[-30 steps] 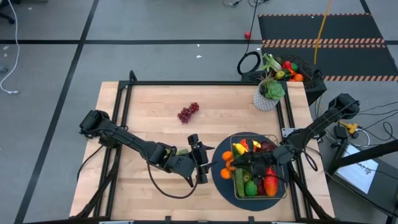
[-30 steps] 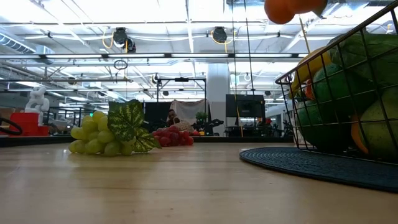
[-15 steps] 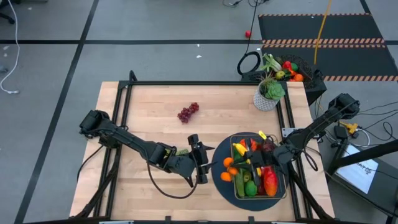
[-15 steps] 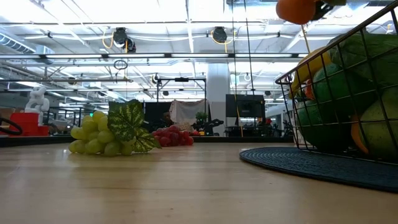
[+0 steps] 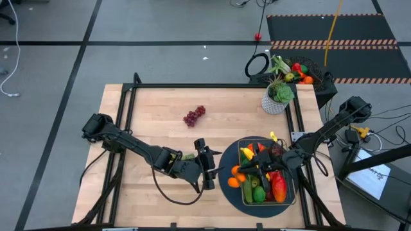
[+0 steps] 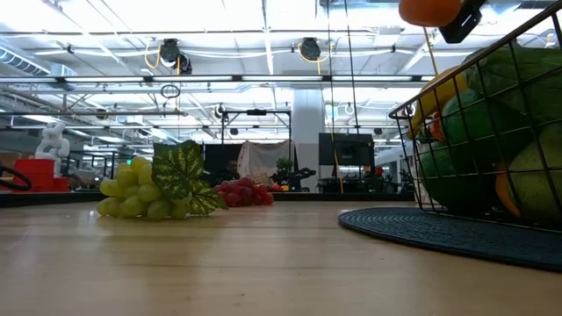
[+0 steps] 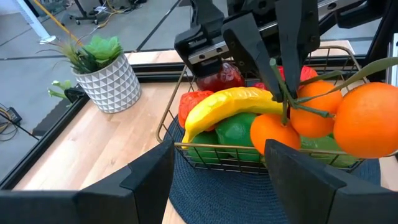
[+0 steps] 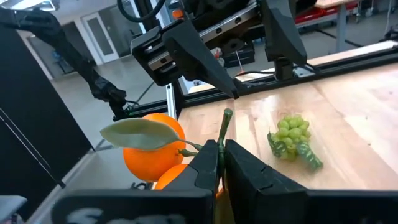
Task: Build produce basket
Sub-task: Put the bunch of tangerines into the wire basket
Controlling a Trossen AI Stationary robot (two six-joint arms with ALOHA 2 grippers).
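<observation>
The right gripper [image 5: 252, 168] was clamped tight on the green stem of the oranges [image 5: 237, 174], dangling the cluster over the basket's [image 5: 286, 200] left edge. The basket sat on the dark round mat [image 5: 226, 186], already loaded with a banana [image 7: 231, 102] and other fruit. The left gripper [image 5: 207, 168] waited just beside it, fingers parted, holding nothing. Green grapes [image 6: 149, 193] and red grapes [image 5: 194, 115] lay on the table [image 5: 141, 115].
</observation>
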